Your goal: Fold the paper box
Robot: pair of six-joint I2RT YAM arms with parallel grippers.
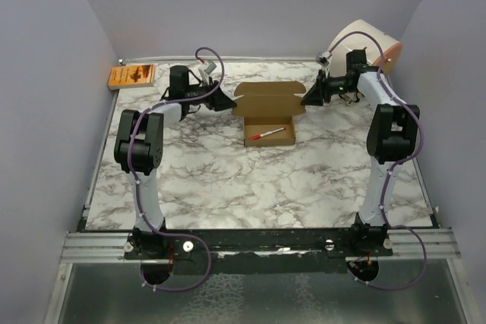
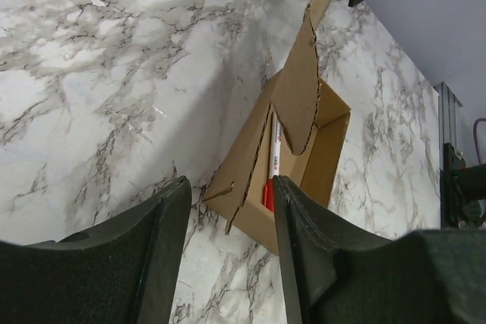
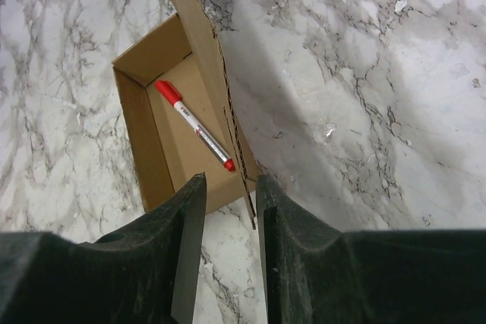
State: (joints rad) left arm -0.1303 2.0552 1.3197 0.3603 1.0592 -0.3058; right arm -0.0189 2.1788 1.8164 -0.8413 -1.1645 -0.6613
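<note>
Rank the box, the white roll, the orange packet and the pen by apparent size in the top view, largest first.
1. Box and white roll: too alike to rank, and the right arm hides part of the roll.
2. Orange packet.
3. Pen.

Paper box: plain brown cardboard, unprinted. Tray part formed, open-topped, flat on the marble table, toward the table's far edge, about mid-width. Lid panel stands upright off the far wall, tabbed flaps out to each side. Red-capped pen lies inside.
</note>
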